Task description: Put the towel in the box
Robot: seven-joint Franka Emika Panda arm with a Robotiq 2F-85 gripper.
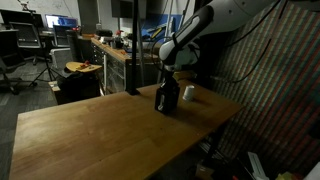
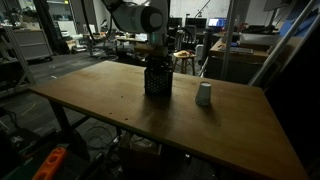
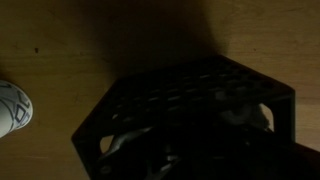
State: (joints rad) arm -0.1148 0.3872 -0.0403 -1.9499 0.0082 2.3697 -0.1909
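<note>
A black lattice box stands upright on the wooden table in both exterior views [image 1: 167,98] [image 2: 157,81]. In the wrist view the box [image 3: 190,110] fills the lower middle, seen from above. Pale patches inside it [image 3: 262,116] may be the towel, but the picture is too dark to tell. My gripper [image 1: 170,76] [image 2: 155,57] hangs directly over the box's open top, at or just inside its rim. Its fingers are lost in the dark, so I cannot tell whether they are open or shut.
A white cup [image 1: 188,93] [image 2: 204,94] [image 3: 12,106] stands on the table [image 1: 90,135] [image 2: 100,95] close beside the box. Desks, chairs and shelves stand beyond the table's far edge.
</note>
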